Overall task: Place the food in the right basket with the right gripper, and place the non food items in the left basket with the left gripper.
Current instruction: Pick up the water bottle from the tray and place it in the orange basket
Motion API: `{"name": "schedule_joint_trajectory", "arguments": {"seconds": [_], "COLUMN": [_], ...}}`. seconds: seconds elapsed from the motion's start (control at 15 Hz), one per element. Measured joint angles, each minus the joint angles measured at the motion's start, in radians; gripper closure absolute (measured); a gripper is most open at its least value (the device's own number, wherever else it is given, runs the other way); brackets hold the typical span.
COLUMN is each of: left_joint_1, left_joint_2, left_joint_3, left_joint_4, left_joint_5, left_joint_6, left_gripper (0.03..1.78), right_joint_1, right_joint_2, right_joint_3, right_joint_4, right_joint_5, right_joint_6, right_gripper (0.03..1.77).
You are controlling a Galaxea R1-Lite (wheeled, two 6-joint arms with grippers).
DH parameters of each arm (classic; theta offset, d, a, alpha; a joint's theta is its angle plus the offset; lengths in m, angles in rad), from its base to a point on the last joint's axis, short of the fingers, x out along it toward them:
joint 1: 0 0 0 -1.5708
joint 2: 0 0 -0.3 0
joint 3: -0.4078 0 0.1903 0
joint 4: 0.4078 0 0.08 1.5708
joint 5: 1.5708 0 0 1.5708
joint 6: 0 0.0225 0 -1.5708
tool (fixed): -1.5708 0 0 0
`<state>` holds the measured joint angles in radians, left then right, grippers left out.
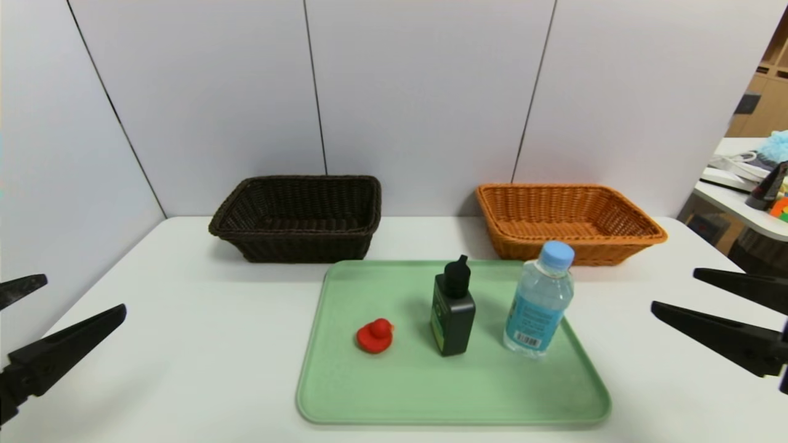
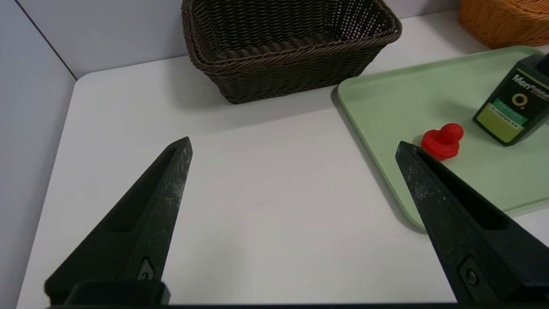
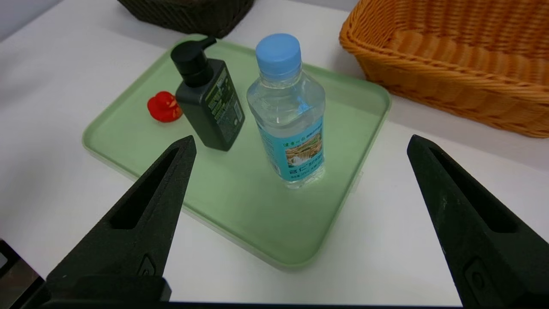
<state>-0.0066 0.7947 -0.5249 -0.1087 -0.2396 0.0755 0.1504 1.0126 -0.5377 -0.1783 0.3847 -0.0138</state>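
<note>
Bottle (image 1: pixel 539 301) stands left of the right gripper (image 1: pixel 673 288), whose jaws gape empty.

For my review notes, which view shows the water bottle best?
The right wrist view: the water bottle stands whole and near there, blue cap to base, with its label picture facing the camera. The head view also shows it whole, but smaller, with the barcode side of the label visible. The left wrist view does not show it.

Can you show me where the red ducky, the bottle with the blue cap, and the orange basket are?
Red duck (image 1: pixel 373 338): head view, on its body.
Bottle with the blue cap (image 3: pixel 296 150): right wrist view, on its label.
Orange basket (image 1: pixel 566 249): head view, on its front wall.
</note>
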Motion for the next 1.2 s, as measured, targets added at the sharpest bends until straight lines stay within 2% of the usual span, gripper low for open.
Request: {"name": "schedule_joint_trajectory", "arguments": {"seconds": [0.33, 0.53, 1.0, 1.2], "left_joint_1": [-0.001, -0.016, -0.023, -0.023], "left_joint_2": [0.213, 0.302, 0.369, 0.375], "left_joint_3": [0.016, 0.016, 0.011, 0.010], "left_joint_4": [-0.167, -0.244, -0.251, -0.251], "left_joint_5": [0.026, 0.026, 0.024, 0.024], "left_joint_6": [-0.001, -0.001, -0.001, -0.002], "left_gripper": [0.12, 0.12, 0.12, 0.12], "right_joint_1": [0.102, 0.128, 0.178, 0.181], "right_joint_2": [0.285, 0.423, 0.504, 0.521], "right_joint_3": [0.023, 0.049, 0.066, 0.068], "right_joint_4": [-0.179, -0.321, -0.347, -0.394], "right_joint_5": [-0.018, -0.023, -0.013, -0.013], "right_joint_6": [-0.001, -0.021, -0.010, -0.005], "right_gripper": [0.10, 0.10, 0.10, 0.10]}}
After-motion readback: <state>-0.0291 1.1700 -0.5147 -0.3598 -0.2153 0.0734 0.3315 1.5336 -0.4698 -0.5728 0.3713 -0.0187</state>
